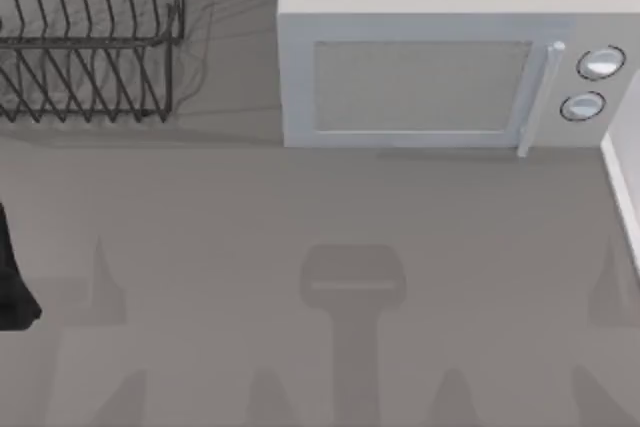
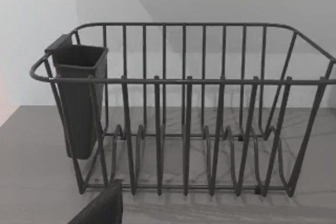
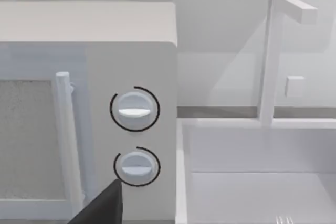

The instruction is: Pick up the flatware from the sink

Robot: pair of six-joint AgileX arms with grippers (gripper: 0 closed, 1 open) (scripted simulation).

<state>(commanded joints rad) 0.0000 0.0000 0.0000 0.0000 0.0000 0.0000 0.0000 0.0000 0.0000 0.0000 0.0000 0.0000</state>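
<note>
The white sink (image 3: 247, 150) lies just past the microwave's knob side, and its rim (image 1: 624, 192) runs along the table's right edge in the top view. A pale pronged tip of the flatware (image 3: 284, 220) shows on the basin floor; the rest of it is cut off. A dark part of my right gripper (image 3: 102, 205) hangs in front of the microwave's lower knob, short of the sink. A dark part of my left gripper (image 2: 102, 208) faces the dish rack. My left arm (image 1: 12, 277) is at the table's left edge.
A white microwave (image 1: 440, 57) stands at the back, its two knobs (image 3: 134, 109) beside the sink. A white faucet (image 3: 270, 56) rises behind the basin. The dark wire dish rack (image 1: 90, 37), with a dark cup (image 2: 79, 98) on its side, stands back left.
</note>
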